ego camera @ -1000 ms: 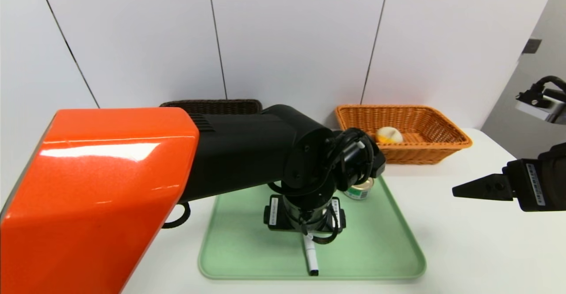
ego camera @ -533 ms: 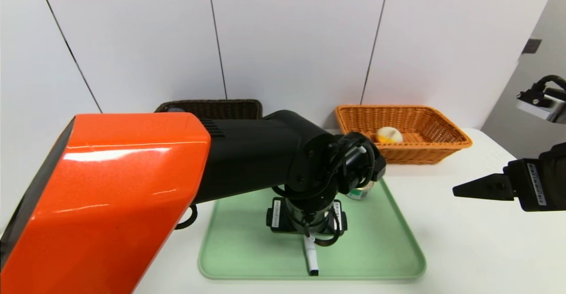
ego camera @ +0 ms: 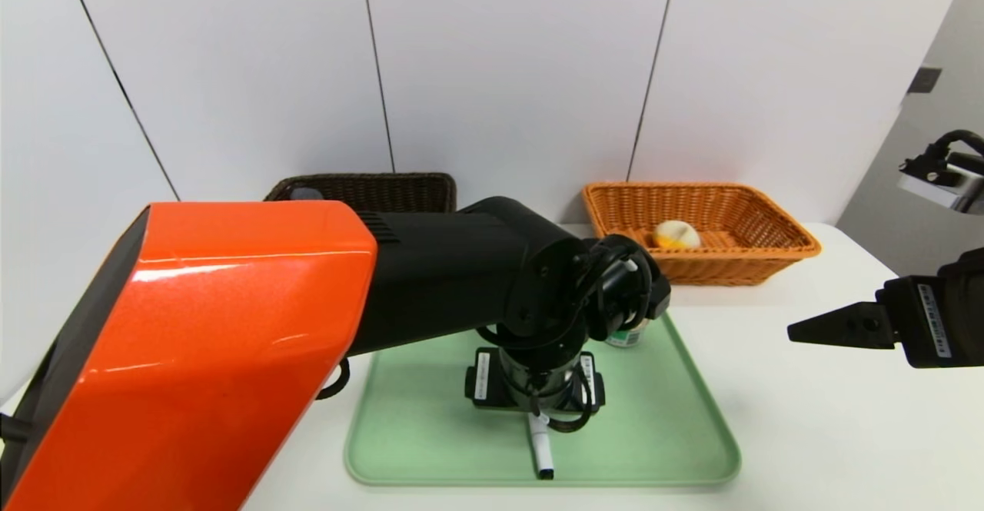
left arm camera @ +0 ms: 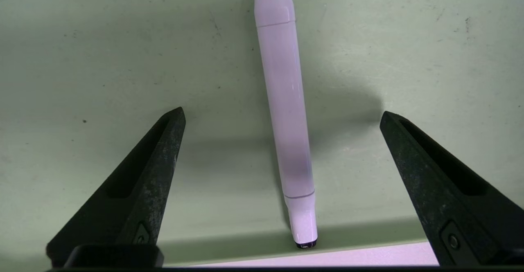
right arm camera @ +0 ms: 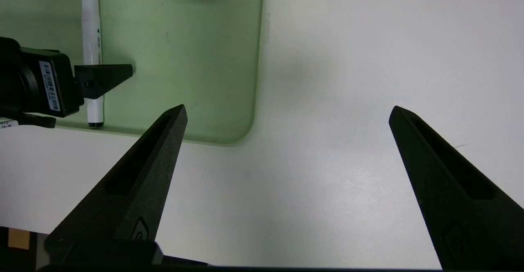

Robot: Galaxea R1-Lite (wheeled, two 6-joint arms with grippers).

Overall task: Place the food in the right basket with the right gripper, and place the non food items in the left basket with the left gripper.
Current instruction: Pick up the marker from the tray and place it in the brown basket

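1 marker (left arm camera: pixel 286 112), 1 can (ego camera: pixel 626 336), 2 baskets; left claw (left arm camera: pixel 282 118) open.

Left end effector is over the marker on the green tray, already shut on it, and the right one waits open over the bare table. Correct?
Not quite. The left end effector is open, not shut: the left wrist view shows its fingers apart on either side of the marker, not touching it. The rest holds: the marker lies on the green tray, and the right end effector waits open over the table.
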